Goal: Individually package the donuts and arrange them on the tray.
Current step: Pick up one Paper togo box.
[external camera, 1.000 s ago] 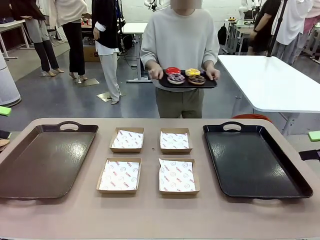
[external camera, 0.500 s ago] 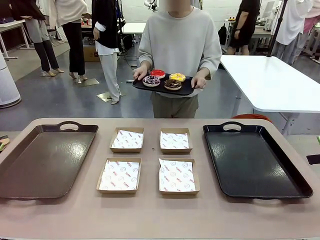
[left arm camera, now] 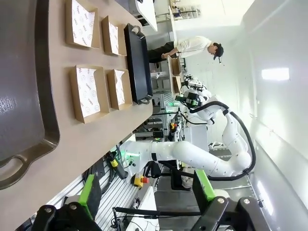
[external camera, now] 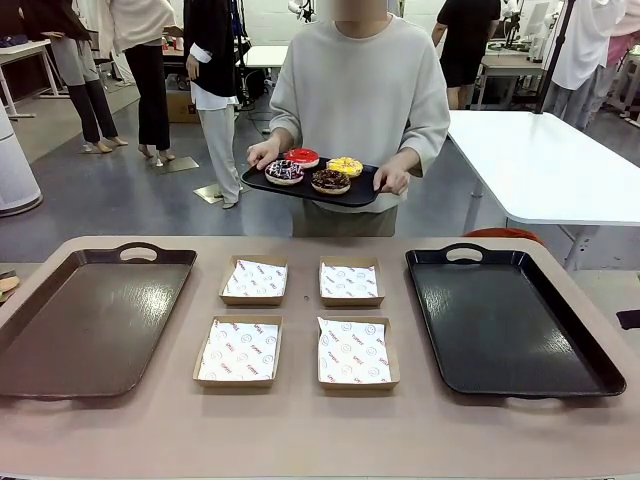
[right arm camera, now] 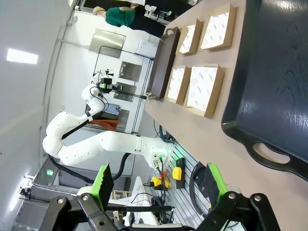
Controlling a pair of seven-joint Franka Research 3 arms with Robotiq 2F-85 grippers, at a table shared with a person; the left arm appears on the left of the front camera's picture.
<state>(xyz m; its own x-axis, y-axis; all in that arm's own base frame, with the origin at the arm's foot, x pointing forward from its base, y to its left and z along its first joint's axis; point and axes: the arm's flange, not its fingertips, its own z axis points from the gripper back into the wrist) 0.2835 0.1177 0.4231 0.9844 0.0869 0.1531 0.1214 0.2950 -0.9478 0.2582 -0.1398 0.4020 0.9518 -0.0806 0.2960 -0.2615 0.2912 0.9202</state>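
- Start of the job: a person holds a serving tray [external camera: 303, 190] carrying the four donuts [external camera: 330, 181] beyond the table's far edge.
- Left gripper [left arm camera: 147, 192] and right gripper [right arm camera: 159, 180]: jaws spread wide, empty.
- Next: once the donuts are within reach, one goes into each paper-lined box [external camera: 252, 299].

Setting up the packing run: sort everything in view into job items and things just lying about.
Job:
sprinkled donut, red donut, yellow donut, chocolate donut; the person's serving tray; paper-lined boxes; brown tray; black tray.

Just there:
white table at the side; people standing behind.
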